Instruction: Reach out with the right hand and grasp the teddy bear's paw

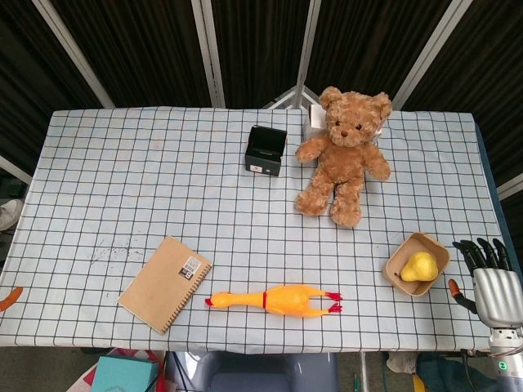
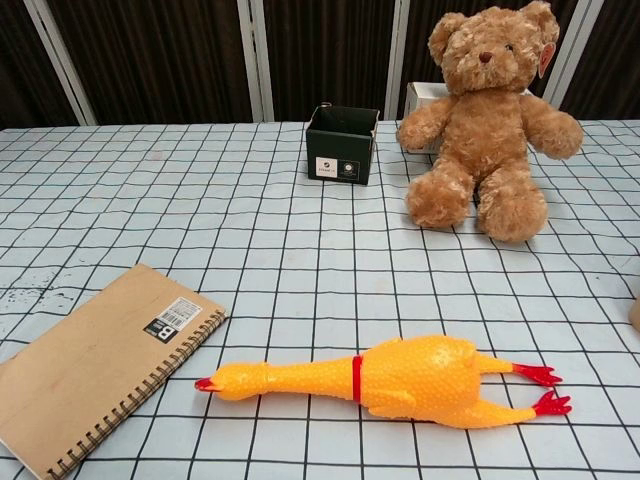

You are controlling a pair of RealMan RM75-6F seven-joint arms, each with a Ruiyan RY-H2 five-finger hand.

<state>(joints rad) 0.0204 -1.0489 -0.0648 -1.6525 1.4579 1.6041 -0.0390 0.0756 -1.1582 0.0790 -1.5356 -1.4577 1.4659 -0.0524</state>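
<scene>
Right hand (image 1: 493, 282) waits at four o'clock, fingers seemingly released, empty; arc over the pear bowl (image 1: 417, 264) toward the teddy bear (image 1: 344, 155) paw (image 1: 377, 169).

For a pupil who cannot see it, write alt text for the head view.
A bear sits at the far side of a checked table, the right hand low at the right edge, holding nothing. Nearer lie a rubber chicken, a notebook and a pear in a tray; a black box stands beside the bear.

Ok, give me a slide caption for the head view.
Right hand open at the table edge beside the bowl, far from the seated teddy bear.
</scene>
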